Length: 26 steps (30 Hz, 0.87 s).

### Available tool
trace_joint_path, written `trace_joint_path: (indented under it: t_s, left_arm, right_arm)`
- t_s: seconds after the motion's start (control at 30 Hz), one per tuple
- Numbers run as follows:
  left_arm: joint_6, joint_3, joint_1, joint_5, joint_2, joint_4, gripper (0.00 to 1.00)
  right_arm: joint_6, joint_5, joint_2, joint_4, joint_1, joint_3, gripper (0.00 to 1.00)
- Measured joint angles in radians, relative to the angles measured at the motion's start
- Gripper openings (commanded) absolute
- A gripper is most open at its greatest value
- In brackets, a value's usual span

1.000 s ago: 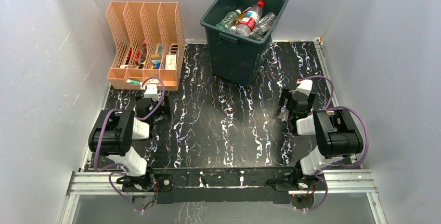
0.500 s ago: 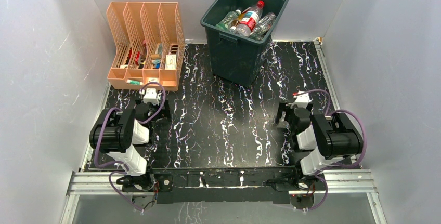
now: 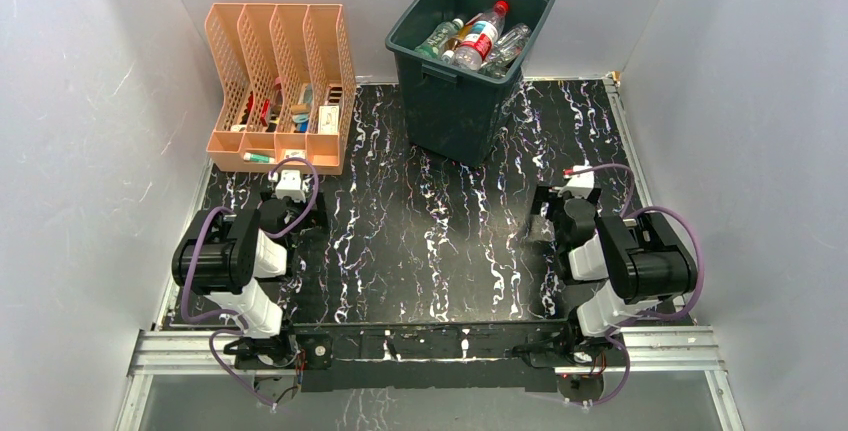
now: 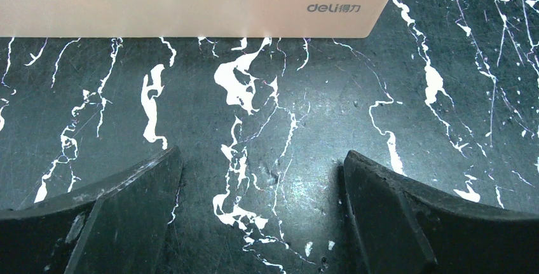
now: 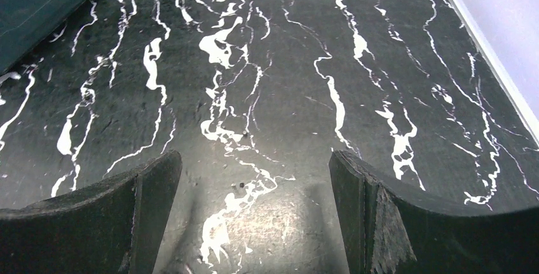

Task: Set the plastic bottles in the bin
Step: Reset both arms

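The dark green bin [image 3: 455, 101] stands at the back of the table, right of centre. Several plastic bottles [image 3: 478, 38] lie inside it, clear ones with red, green and white labels. No bottle shows on the tabletop. My left gripper [image 3: 293, 207] hangs low near the table's left side, open, with bare table between its fingers [image 4: 260, 154]. My right gripper [image 3: 568, 211] sits low on the right, also open and holding nothing [image 5: 254, 157]. A corner of the bin [image 5: 38, 0] shows at the upper left of the right wrist view.
A peach slotted file organizer [image 3: 280, 86] holding small items stands at the back left; its base [image 4: 191, 10] is just ahead of my left fingers. White walls enclose the black marbled table [image 3: 430, 241] on three sides. A metal rail [image 3: 430, 346] runs along the near edge.
My right gripper has moved only slightly. My left gripper shifted slightly nearer and then held still. Both stayed open.
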State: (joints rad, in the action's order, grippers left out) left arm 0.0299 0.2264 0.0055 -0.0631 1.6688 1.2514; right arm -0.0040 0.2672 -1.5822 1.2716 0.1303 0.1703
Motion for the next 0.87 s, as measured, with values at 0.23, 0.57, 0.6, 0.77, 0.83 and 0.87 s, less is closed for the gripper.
trace_joint_path:
  t_s: [0.23, 0.57, 0.6, 0.77, 0.83, 0.87]
  left_arm:
    - [0.0, 0.0, 0.0, 0.0, 0.0, 0.0, 0.98]
    - [-0.004, 0.001, 0.004, 0.003, 0.0, -0.001, 0.98]
    - [-0.004, 0.001, 0.005, 0.003, 0.0, -0.001, 0.98]
    - [-0.005, 0.001, 0.006, 0.003, 0.0, -0.002, 0.98]
    - [-0.012, 0.005, 0.006, 0.022, 0.0, -0.008, 0.98]
    - [-0.02, 0.014, 0.006, 0.038, 0.0, -0.023, 0.98]
  right_arm:
    - [0.027, 0.061, -0.005, -0.037, -0.004, 0.018, 0.98]
    - [0.022, -0.021, -0.008, -0.063, -0.019, 0.019, 0.98]
    - [0.022, -0.028, -0.008, -0.064, -0.021, 0.019, 0.98]
    - [0.022, -0.046, -0.008, -0.066, -0.024, 0.019, 0.98]
    - [0.022, -0.047, -0.008, -0.066, -0.024, 0.019, 0.98]
    - [0.022, -0.05, -0.008, -0.069, -0.025, 0.02, 0.98]
